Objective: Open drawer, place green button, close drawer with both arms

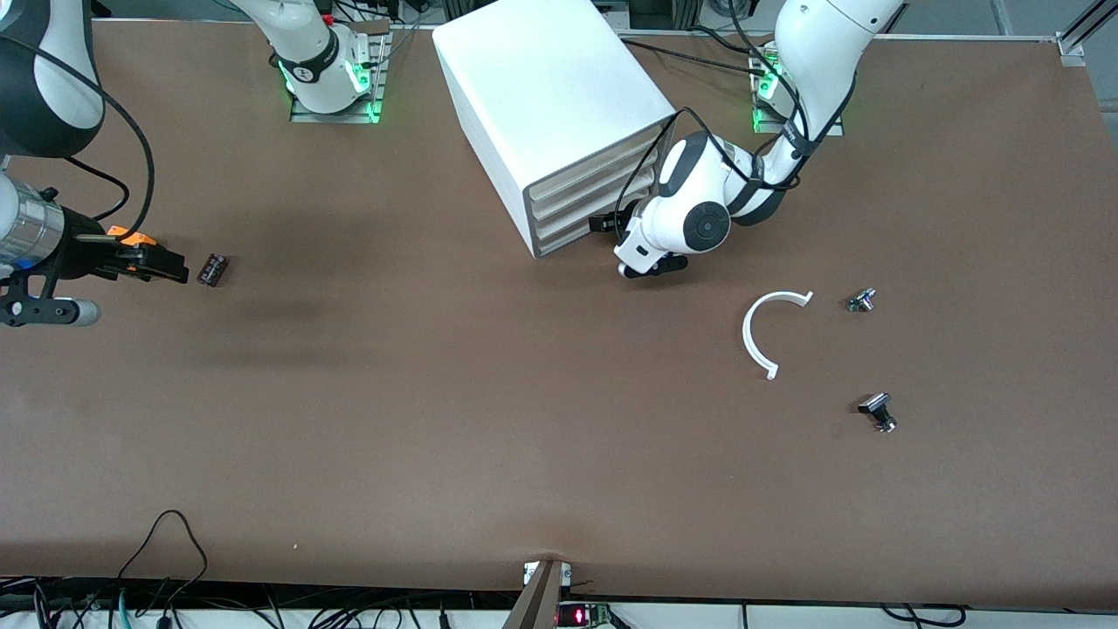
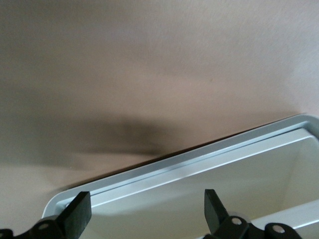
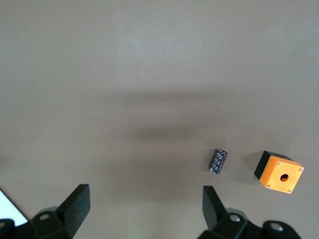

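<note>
Low, left end effector (image 2: 144,214) spread at smooth white drawer (image 2: 209,174), right end effector (image 3: 144,209) spread.

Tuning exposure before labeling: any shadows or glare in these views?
Front view: even light, faint smeared shadow on the table near the right gripper. Left wrist view: dark shadow along the drawer rim, white plastic bright, not blown out. Right wrist view: soft double shadow on the table, no glare.

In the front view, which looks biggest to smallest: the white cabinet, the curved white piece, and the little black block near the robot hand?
1. White cabinet, by far the largest.
2. Curved white piece, a thin open arc.
3. Little black block, smallest, beside the right gripper.
</note>
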Tool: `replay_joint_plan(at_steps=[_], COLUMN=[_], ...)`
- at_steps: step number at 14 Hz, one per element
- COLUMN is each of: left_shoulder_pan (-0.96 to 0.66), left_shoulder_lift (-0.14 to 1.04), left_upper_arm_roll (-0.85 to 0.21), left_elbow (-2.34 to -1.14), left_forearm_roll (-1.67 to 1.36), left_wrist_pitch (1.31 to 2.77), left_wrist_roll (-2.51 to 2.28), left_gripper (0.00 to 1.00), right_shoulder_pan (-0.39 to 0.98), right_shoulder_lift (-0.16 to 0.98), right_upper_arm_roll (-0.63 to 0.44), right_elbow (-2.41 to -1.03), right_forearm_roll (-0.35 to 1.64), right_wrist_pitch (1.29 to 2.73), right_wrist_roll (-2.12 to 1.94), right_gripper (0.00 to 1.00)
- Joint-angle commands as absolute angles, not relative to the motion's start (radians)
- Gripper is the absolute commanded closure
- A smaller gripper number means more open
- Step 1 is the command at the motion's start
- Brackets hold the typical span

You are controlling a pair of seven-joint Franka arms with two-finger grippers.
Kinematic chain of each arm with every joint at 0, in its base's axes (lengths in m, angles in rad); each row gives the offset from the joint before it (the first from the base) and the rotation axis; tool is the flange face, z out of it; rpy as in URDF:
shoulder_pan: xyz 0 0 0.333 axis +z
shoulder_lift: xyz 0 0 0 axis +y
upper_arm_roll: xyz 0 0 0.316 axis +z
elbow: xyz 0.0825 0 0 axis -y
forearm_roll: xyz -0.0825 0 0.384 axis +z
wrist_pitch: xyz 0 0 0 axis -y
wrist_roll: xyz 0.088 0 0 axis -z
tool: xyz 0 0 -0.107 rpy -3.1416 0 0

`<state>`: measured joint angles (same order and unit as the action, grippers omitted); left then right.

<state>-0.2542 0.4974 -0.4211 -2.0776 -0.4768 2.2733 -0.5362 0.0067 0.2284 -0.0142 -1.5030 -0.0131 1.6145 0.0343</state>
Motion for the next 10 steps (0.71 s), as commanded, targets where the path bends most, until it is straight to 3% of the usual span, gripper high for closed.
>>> replay_joint_plan(at_steps=[1,5,10], left_shoulder_pan=[-0.204,-0.065,-0.052], left_shoulder_lift=[0.425,0.302,0.210], left_upper_arm_roll=[-0.420,-0.382,-0.264], left_elbow=[-2.080,-2.057,-1.947], left_forearm_roll=[-0.486,-0.410,-0.307], left_wrist_pitch=[2.284,2.267,2.146], left_wrist_roll=[-0.476,-0.194,-0.158], left_gripper=[0.00,0.00,0.00], right_shoulder_pan=[-0.002,0.017,0.012], right_shoulder_lift=[0.222,0.196,0.152], right_upper_arm_roll=[-0.003,-0.002,-0.018], right_elbow=[-1.509,-1.509,-1.528], right_forearm_roll=[-0.020,-0.057,-0.058], right_wrist_pitch=[1.625,1.576,1.615], right_wrist_roll=[0.028,0.041,0.034], right_gripper=[0.00,0.00,0.00])
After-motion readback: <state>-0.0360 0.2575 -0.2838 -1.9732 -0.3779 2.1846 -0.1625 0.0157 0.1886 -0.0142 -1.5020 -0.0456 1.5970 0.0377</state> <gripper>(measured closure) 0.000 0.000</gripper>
